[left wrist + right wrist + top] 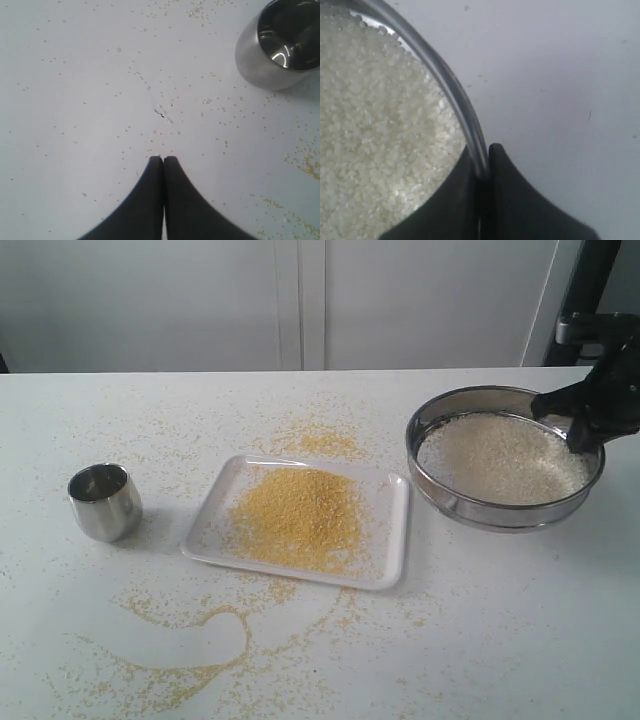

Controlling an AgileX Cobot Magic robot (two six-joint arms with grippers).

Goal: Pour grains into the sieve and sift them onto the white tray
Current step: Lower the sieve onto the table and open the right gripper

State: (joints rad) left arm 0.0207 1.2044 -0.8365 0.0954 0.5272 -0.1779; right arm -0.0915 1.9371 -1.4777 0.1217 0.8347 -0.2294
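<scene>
Grains point(298, 518) lie in two lots: fine golden-yellow meal is heaped on the white tray point(392, 520) at the middle of the worktop point(480, 640), and the paler, coarser whitish bits fill the sieve point(480, 510) to the right of the tray, just beside its far right corner. The right claw point(482, 150) is pinching the sieve's shiny rim point(455, 95) at its far right edge, one finger inside against the pale bits and the other outside. The sieve sits slightly tilted; whether it rests on the worktop or hangs just clear of it cannot be told. Loose yellow meal is scattered over the worktop, thickest beyond the tray and in a curved trail in front of it. A small steel cup point(104, 502) stands upright to the left of the tray, apart from it. The left claw point(163, 160) is pressed together with nothing between its fingers, over bare, lightly speckled worktop near the cup point(277, 45).
</scene>
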